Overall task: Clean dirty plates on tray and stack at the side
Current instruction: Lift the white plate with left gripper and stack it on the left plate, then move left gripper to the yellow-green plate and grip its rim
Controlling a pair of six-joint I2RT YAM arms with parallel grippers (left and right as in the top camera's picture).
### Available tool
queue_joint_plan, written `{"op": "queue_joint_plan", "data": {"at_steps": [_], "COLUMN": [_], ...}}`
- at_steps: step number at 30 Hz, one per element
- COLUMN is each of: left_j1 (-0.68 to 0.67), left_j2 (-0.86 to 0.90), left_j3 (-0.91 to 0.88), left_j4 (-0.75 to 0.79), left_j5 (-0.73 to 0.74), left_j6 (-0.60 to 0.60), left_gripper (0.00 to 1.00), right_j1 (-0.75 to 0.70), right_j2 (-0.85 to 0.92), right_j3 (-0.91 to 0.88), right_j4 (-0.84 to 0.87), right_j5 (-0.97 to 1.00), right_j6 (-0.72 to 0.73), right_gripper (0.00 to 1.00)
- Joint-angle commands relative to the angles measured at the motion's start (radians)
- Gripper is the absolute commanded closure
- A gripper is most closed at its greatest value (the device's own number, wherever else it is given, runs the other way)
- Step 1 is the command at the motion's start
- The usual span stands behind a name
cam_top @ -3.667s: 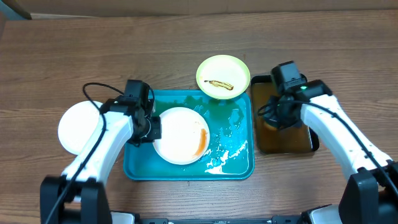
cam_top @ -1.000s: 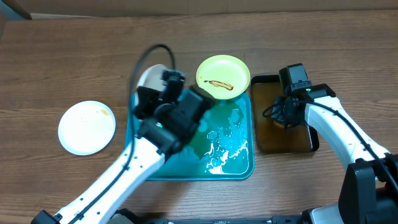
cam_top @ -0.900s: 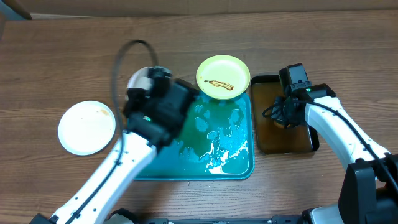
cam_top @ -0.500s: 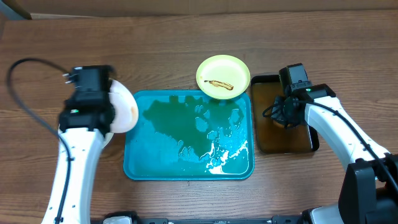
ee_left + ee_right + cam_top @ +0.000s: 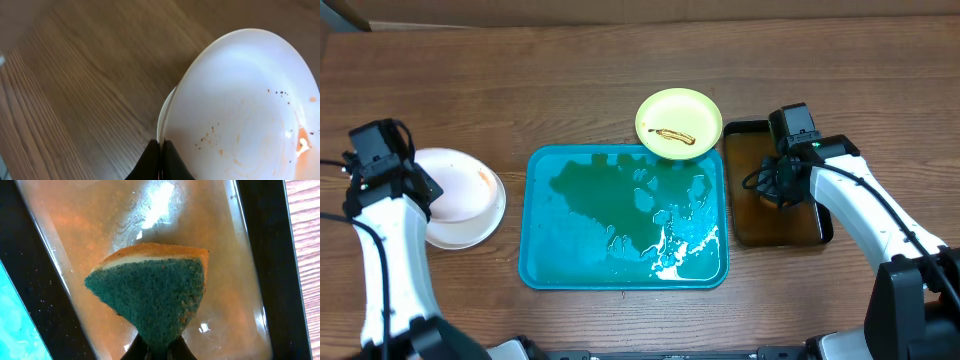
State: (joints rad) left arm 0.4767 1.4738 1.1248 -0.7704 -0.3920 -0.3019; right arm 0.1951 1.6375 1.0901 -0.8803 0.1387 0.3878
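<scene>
My left gripper (image 5: 423, 186) is shut on the rim of a white plate (image 5: 455, 184) with orange-brown smears. It holds that plate tilted over a second white plate (image 5: 470, 228) on the table left of the turquoise tray (image 5: 540, 270). In the left wrist view the fingers (image 5: 161, 146) pinch the held plate's (image 5: 240, 110) edge. A pale green plate (image 5: 678, 122) with a brown smear rests on the tray's far edge. My right gripper (image 5: 159, 352) is shut on a green and orange sponge (image 5: 150, 292) over the black tray (image 5: 812, 232).
The turquoise tray holds water and white foam (image 5: 670, 258) toward its right side. The black tray (image 5: 40, 300) holds brownish water. Bare wooden table (image 5: 520, 70) lies behind and to the left of the trays.
My left arm lifted the smeared white plate off the turquoise tray and swung it left over the other white plate. The right arm barely moved.
</scene>
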Motion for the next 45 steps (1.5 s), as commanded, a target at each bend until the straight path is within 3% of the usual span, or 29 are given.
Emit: {"op": "queue_joint_plan", "data": {"at_steps": [1, 4, 6, 8, 12, 17, 22, 33, 37, 39, 41, 45], "left_j1": [0.031, 0.035, 0.035, 0.034, 0.03, -0.017, -0.138, -0.458, -0.526, -0.55, -0.568, -0.59], "left_j2": [0.058, 0.087, 0.091, 0.089, 0.089, 0.088, 0.088, 0.088, 0.088, 0.088, 0.088, 0.088], "left_j3": [0.017, 0.017, 0.017, 0.017, 0.017, 0.017, 0.017, 0.017, 0.017, 0.017, 0.017, 0.017], "left_j4": [0.0, 0.0, 0.0, 0.006, 0.004, -0.015, -0.032, -0.097, -0.098, -0.098, -0.098, -0.092], "left_j5": [0.042, 0.066, 0.081, 0.127, 0.267, 0.406, 0.557, 0.541, 0.542, 0.542, 0.541, 0.542], "left_j6": [-0.061, -0.061, -0.061, -0.06, -0.046, -0.008, 0.044, 0.078, 0.078, 0.078, 0.078, 0.079], "left_gripper": [0.96, 0.93, 0.81, 0.6, 0.47, 0.44, 0.44, 0.42, 0.42, 0.42, 0.42, 0.42], "right_j1": [-0.001, -0.001, -0.001, -0.001, -0.001, -0.001, -0.001, -0.001, -0.001, -0.001, -0.001, -0.001], "right_j2": [0.002, 0.002, 0.002, 0.002, 0.002, 0.002, 0.009, 0.188, 0.253, 0.256, 0.249, 0.233], "right_j3": [-0.006, -0.006, -0.006, -0.006, -0.006, -0.006, -0.006, -0.006, -0.006, -0.006, 0.006, 0.085], "right_j4": [0.0, -0.004, -0.004, -0.003, 0.006, 0.014, 0.051, 0.095, 0.127, 0.124, 0.096, -0.003], "right_j5": [0.017, 0.017, 0.017, 0.017, 0.017, 0.013, -0.125, -0.148, -0.148, -0.148, -0.148, -0.14], "right_j6": [-0.003, -0.003, -0.003, -0.003, -0.003, -0.016, -0.111, -0.123, -0.124, -0.124, -0.123, -0.123], "right_gripper": [0.96, 0.96, 0.96, 0.96, 0.96, 0.96, 0.96, 0.95, 0.83, 0.85, 0.96, 0.96]}}
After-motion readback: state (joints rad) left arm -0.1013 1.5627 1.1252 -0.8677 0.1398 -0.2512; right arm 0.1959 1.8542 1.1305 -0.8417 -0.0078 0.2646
